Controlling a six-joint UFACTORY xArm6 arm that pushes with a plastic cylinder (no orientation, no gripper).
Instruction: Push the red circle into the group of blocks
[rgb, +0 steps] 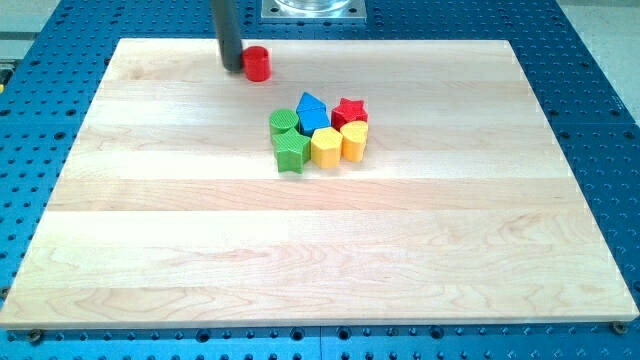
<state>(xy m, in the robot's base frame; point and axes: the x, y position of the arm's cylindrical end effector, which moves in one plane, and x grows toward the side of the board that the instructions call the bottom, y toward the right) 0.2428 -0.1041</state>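
Red circle (258, 63) sits near board (150, 250) top edge, well apart from block group. My tip (231, 68) is just beside it on view's left; contact can't be told. No fingers: plain rod. Group: blue block (312, 108), red star (350, 110), green blocks (289, 140), yellow blocks (338, 143).

a straight, smooth, dark grey rod; my tip (232, 68) is its blunt lower end.

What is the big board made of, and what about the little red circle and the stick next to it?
The board looks like pale wood: grain lines and plank seams show, matte finish. The red circle has a smooth, even colour, maybe painted wood or plastic; I cannot tell which. My tip, just left of it, looks like dark, dull metal or plastic.
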